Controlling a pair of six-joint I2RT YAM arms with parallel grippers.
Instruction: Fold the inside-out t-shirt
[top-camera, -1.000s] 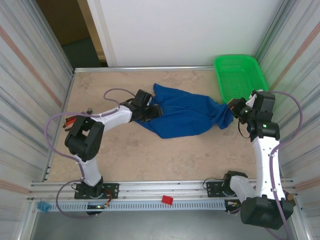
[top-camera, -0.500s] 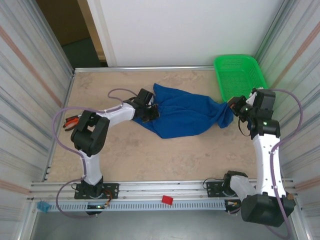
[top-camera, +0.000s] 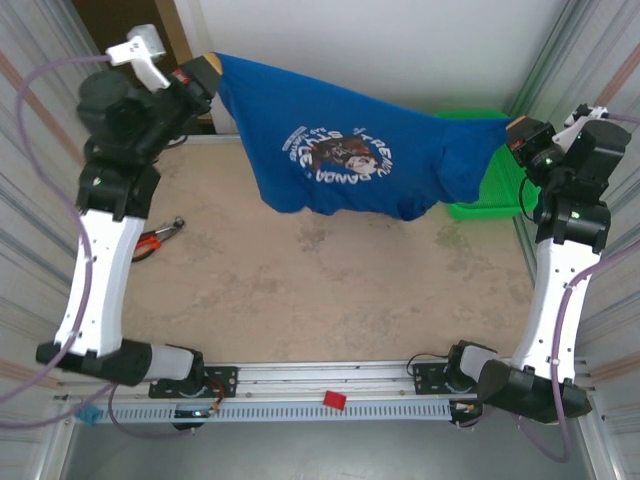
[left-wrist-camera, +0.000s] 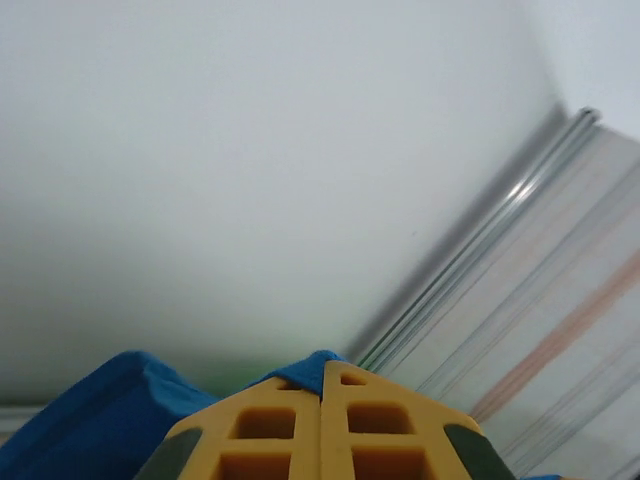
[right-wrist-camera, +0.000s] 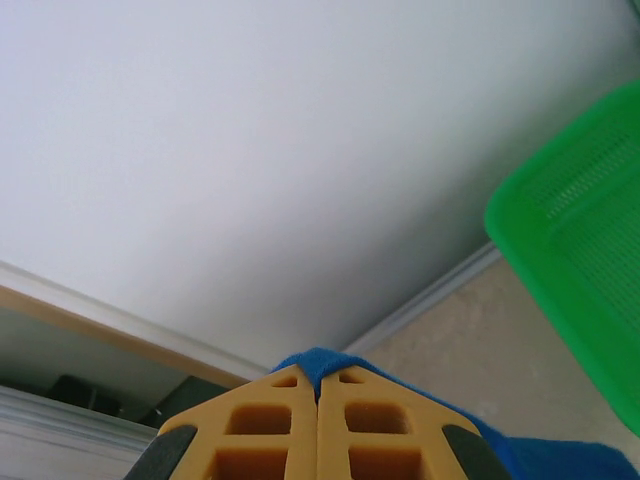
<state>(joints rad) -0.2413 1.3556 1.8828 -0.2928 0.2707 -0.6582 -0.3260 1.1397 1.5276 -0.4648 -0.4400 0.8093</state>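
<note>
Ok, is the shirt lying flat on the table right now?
No, the shirt hangs in the air above the table, stretched between the left gripper and right gripper, each shut on an edge.

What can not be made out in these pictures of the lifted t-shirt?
- Top view: lettering on the t-shirt too small to read.
- Top view: green basket partly hidden behind the t-shirt.
- Wrist views: t-shirt mostly hidden behind the left gripper and right gripper.

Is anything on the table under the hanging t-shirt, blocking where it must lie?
Nothing visible does. The table under the t-shirt is bare; the basket stands far right, the pliers far left.
</note>
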